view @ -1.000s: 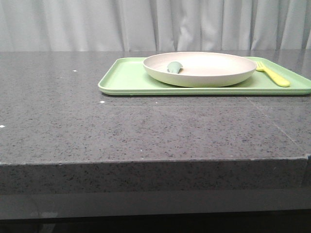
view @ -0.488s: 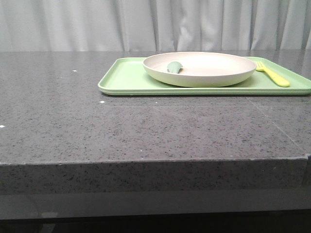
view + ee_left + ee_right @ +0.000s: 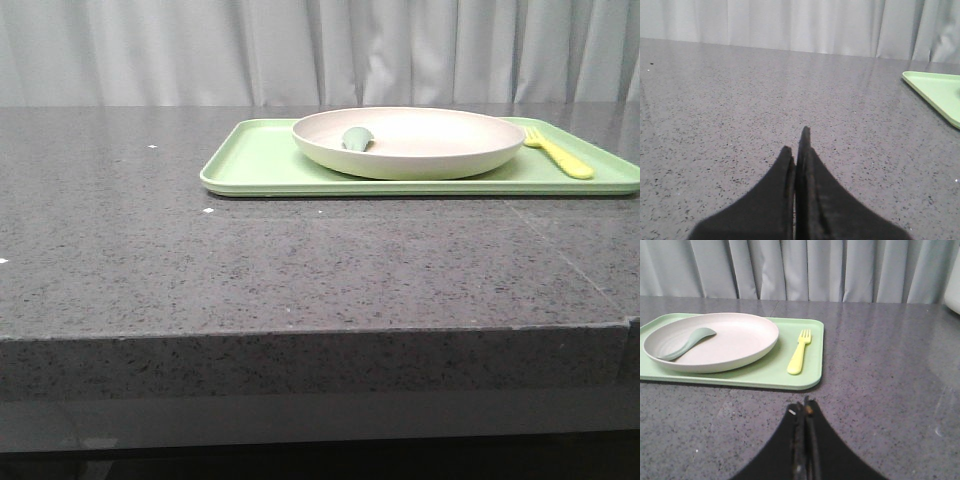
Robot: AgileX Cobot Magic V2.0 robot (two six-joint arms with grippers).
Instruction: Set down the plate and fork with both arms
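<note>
On the left, the left gripper [image 3: 796,145] hangs low over bare dark speckled stone, its two black fingers pressed together with nothing between them. Ahead of it and off to the right, only a corner of the green tray [image 3: 935,92] comes into its view. The table [image 3: 250,270] is a grey granite-like slab with a few white specks, and pale curtains [image 3: 300,50] hang behind it.

Moving right, the light green tray [image 3: 255,160] lies flat on the far right part of the table. The plate [image 3: 410,142], cream-white and shallow, sits on the tray and fills most of its middle. Inside the plate, toward its left side, lies a small grey-green spoon-like piece [image 3: 357,138].

Further right, the fork [image 3: 560,153], pale yellow, lies on the tray just beside the plate's right edge, apart from it, tines pointing to the far side.

The right gripper [image 3: 805,410] is near the tray's front edge, over the stone, with its jaws closed tight on nothing, roughly in line with the fork [image 3: 799,352].
</note>
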